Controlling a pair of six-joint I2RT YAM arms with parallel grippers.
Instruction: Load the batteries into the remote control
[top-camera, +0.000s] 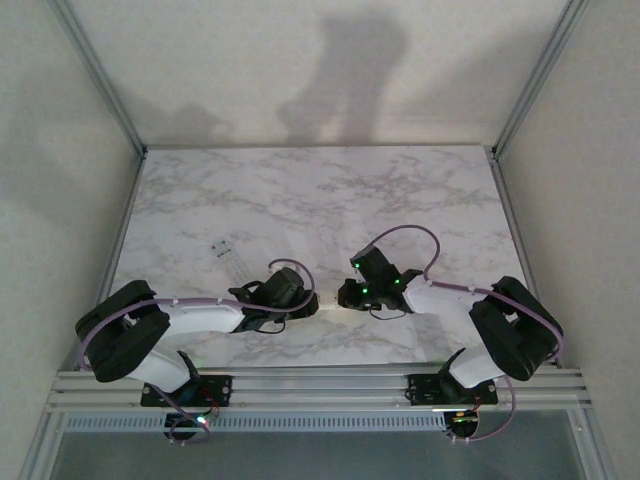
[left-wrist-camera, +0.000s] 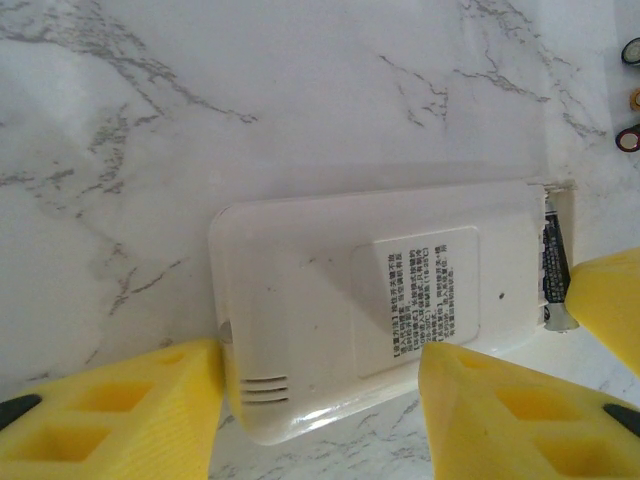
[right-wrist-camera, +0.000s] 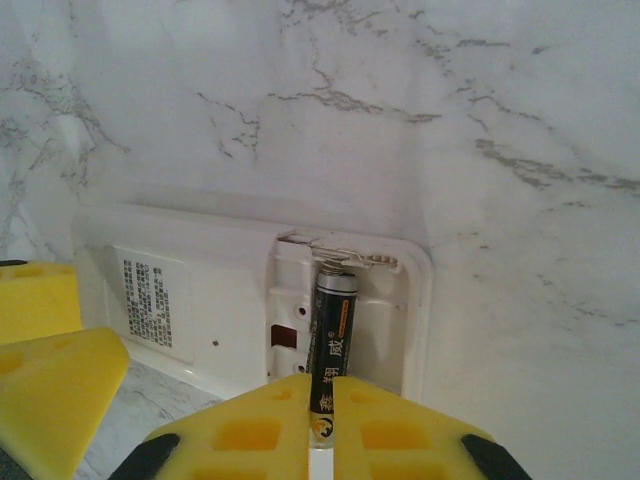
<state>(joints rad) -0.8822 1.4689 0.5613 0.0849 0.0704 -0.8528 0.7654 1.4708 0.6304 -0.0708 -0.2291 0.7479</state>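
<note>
Right tool (right-wrist-camera: 322, 392) clamped on black gold-lettered battery (right-wrist-camera: 333, 318), white remote (right-wrist-camera: 205, 250) face-down, bay (right-wrist-camera: 292, 305) open, left tool (left-wrist-camera: 320, 395) spread

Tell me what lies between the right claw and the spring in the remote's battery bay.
One black battery, pinched by the right claw, lying in the open bay of the remote; the right wrist view shows it.
</note>
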